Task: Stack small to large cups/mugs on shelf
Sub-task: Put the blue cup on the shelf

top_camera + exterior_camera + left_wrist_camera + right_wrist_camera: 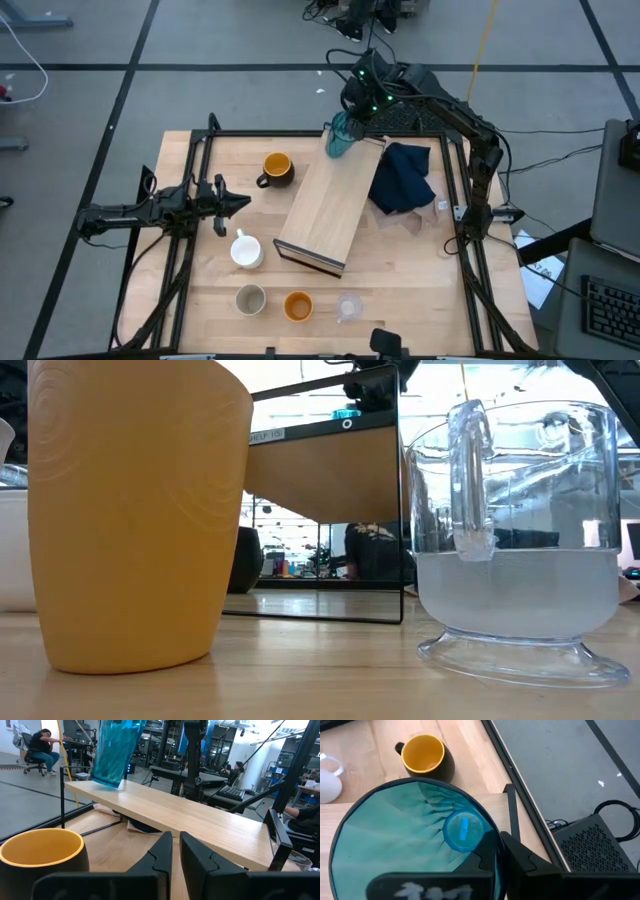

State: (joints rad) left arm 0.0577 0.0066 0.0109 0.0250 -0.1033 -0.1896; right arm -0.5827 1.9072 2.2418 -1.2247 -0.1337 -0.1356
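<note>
My right gripper is shut on the teal ribbed tumbler over the far end of the light-wood shelf. The shelf stands at an angle on the table, and both its ends are raised. In the left wrist view the tumbler is tilted, with its base at the shelf's top. My left gripper is shut and empty, left of the shelf. The dark mug with the yellow inside, white mug, beige cup, orange cup and clear glass stand on the table. My right gripper holds the tumbler by its rim, with one finger inside the tumbler and the other outside. The fingers come from above, pointing down. The tumbler hangs tilted, mouth up. I cannot tell whether its base touches the shelf.
A navy cloth lies right of the shelf's far end. A dark frame rail borders the table. In the low view the orange cup and the clear glass stand close, in front of the shelf. People sit in the room beyond.
</note>
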